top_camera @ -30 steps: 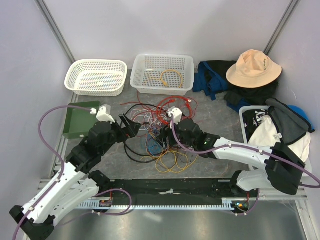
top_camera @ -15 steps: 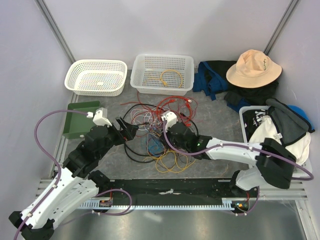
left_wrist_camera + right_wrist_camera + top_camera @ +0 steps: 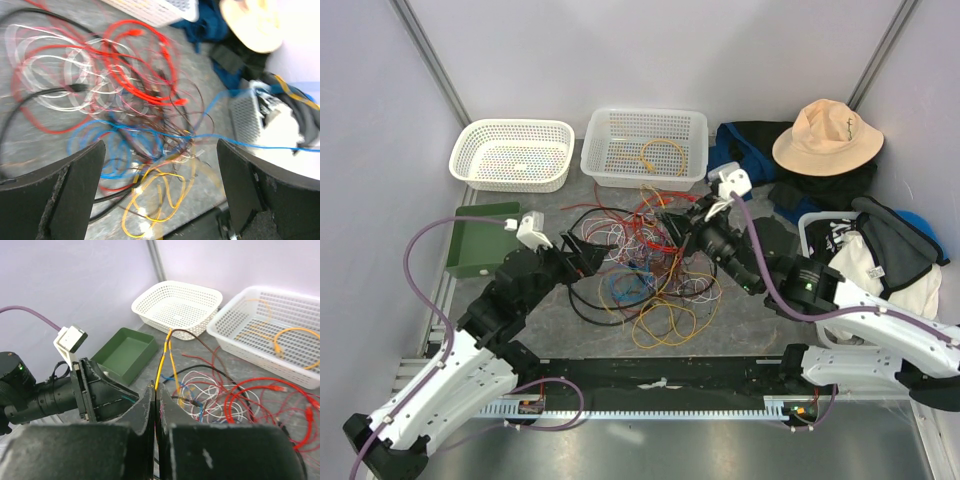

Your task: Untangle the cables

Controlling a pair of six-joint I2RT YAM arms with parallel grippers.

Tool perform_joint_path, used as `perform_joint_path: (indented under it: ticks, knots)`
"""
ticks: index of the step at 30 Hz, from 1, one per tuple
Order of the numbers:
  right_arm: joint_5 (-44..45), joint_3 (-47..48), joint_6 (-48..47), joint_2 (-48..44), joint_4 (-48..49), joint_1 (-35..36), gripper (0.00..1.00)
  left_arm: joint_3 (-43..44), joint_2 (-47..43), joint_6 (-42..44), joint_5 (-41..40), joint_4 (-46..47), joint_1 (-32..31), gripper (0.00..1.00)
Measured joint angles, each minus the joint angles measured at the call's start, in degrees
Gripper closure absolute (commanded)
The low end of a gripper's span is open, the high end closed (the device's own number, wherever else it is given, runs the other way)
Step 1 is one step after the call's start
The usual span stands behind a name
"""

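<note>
The cables (image 3: 640,265) lie in a loose tangle mid-table: red, white, blue, yellow, brown and black loops. My right gripper (image 3: 672,222) hangs above the tangle's far side, shut on a thin yellow cable (image 3: 162,360) that runs up from between its fingertips (image 3: 156,387) beside a brown strand. My left gripper (image 3: 584,260) hangs well above the table at the tangle's left edge, wide open. In the left wrist view, blue, red and yellow loops (image 3: 145,145) lie on the table beyond the gap between its spread fingers (image 3: 75,175), touching neither.
Two white baskets (image 3: 513,155) (image 3: 645,125) stand at the back; the right one holds an orange cable (image 3: 662,155). A green tray (image 3: 480,240) is left of the tangle. A hat (image 3: 827,137), clothes and a laundry basket (image 3: 810,228) crowd the right. A black rail (image 3: 660,380) edges the front.
My right gripper has shut on the yellow cable and risen back and to the right, drawing strands with it. The left gripper stays open and has shifted only slightly.
</note>
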Motion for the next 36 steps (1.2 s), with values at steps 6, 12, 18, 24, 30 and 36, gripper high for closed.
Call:
perform_joint_path:
  ticks: [6,12,18,24,30,36]
  knots:
    - [2.54,0.09,-0.28,-2.56,-3.96,-0.04,1.0,-8.2,-3.15,0.35,8.28,17.33,0.0,0.03]
    - [3.28,0.09,0.24,-2.56,-5.51,-0.04,1.0,-14.12,-0.04,0.72,17.29,39.39,-0.09,0.14]
    - [3.5,0.09,1.14,-2.47,-5.55,-0.04,1.0,-16.11,6.49,2.23,24.63,54.12,-4.37,0.17]
    - [3.8,0.09,1.75,-1.81,-5.55,-0.04,1.0,-12.7,12.5,10.08,29.44,58.69,-15.58,0.17]
    - [3.89,0.09,2.12,-1.31,-5.55,-0.04,1.0,-9.31,21.38,17.73,29.83,59.67,-23.04,0.14]
    - [3.87,0.09,2.38,-1.11,-5.53,-0.04,1.0,-7.26,28.5,21.79,25.14,59.78,-25.57,0.15]
